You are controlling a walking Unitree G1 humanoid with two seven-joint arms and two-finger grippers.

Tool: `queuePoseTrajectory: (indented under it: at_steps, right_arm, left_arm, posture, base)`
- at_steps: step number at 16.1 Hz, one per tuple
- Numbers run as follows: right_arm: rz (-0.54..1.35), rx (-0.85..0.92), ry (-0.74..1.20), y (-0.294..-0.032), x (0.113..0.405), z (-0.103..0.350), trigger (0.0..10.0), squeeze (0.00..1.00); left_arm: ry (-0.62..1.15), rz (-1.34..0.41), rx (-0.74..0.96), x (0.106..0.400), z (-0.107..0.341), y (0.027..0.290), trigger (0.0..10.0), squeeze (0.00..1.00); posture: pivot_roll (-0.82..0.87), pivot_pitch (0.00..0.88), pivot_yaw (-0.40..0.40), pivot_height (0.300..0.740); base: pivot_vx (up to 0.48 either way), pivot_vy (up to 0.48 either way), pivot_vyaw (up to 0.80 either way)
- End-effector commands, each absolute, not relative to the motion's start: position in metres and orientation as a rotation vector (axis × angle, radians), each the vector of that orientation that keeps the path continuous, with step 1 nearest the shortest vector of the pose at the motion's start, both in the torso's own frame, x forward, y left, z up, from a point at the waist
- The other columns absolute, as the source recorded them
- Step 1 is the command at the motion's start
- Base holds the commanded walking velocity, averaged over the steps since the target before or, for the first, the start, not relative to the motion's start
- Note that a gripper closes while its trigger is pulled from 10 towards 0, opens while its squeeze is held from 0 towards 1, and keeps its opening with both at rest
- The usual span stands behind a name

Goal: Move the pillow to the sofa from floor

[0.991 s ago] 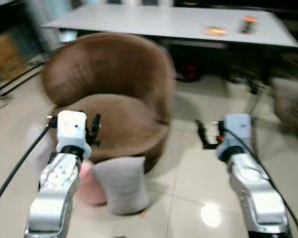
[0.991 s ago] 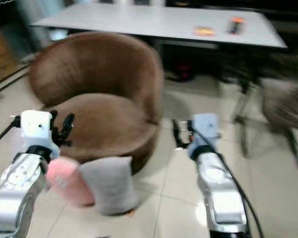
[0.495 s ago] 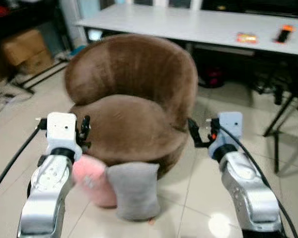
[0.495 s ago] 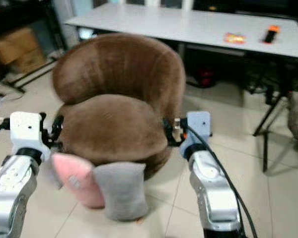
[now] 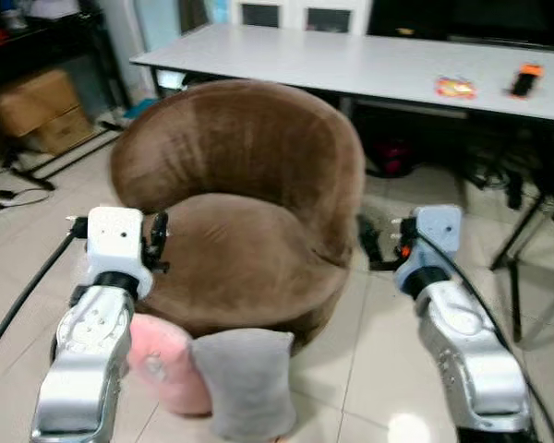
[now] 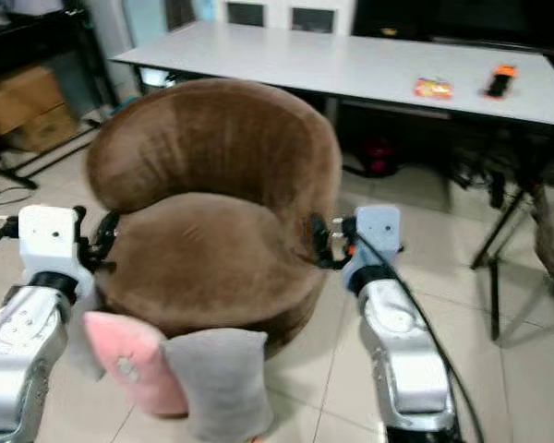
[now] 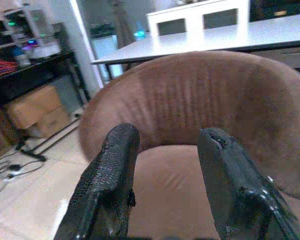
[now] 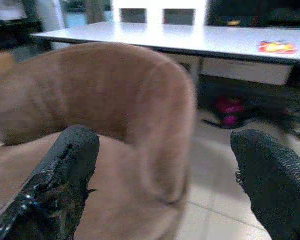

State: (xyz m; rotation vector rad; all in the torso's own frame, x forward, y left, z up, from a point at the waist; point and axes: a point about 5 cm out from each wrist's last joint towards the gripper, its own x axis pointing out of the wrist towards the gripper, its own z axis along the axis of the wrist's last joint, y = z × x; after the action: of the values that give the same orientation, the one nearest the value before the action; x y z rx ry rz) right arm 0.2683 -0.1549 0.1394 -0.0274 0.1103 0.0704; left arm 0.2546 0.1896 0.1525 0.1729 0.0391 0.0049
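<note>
Pale tiled floor [image 5: 37,268], round brown sofa [image 5: 245,212], two pillows propped against its near base.

Gray pillow [image 5: 245,380] and pink pillow [image 5: 166,362] stand touching on the floor, near-left of centre. Both look soft, light and squashy, likely best pinched across a top corner or squeezed between both arms. Left gripper [image 7: 162,187] and right gripper [image 8: 175,185] hover with fingers spread, holding nothing, facing the seat.

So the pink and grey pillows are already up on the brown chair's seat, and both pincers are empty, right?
Not quite. The pink pillow and grey pillow stand on the floor, leaning against the front of the brown chair, as the left eye view shows. The left pincer and right pincer are indeed open and empty.
</note>
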Motion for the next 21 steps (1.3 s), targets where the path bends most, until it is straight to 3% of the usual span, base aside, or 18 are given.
queuePoseTrajectory:
  at_steps: [1, 3, 12, 18, 21]
  right_arm:
    - [0.085, -0.033, 0.082, -0.1516, 0.2692, 0.1457, 10.0, 0.00]
    - [0.067, -0.025, 0.082, -0.1518, 0.2698, 0.1452, 10.0, 0.00]
    - [0.084, 0.032, 0.085, -0.1523, 0.2693, 0.1435, 10.0, 0.00]
    - [0.082, 0.027, 0.084, -0.1540, 0.2692, 0.1423, 10.0, 0.00]
    - [0.059, -0.020, 0.079, -0.1585, 0.2690, 0.1411, 10.0, 0.00]
  left_arm:
    - [0.030, 0.006, 0.190, 0.2555, 0.1553, 0.1911, 10.0, 0.00]
    - [0.029, 0.003, 0.191, 0.2550, 0.1552, 0.1911, 10.0, 0.00]
    - [0.031, 0.003, 0.145, 0.2536, 0.1567, 0.1910, 10.0, 0.00]
    - [0.043, -0.017, 0.059, 0.2535, 0.1571, 0.1891, 10.0, 0.00]
    - [-0.018, 0.032, 0.158, 0.2558, 0.1593, 0.1914, 10.0, 0.00]
  posture:
    - [-0.12, 0.000, 0.039, 0.740]
    - [-0.12, 0.000, 0.039, 0.740]
    - [-0.13, 0.000, 0.043, 0.740]
    - [-0.12, 0.000, 0.043, 0.675]
    - [-0.12, 0.000, 0.043, 0.650]
  base:
    - [0.319, 0.000, 0.80]
    - [0.319, 0.000, 0.80]
    - [0.274, 0.000, 0.00]
    - [0.000, 0.000, 0.00]
    - [0.000, 0.000, 0.00]
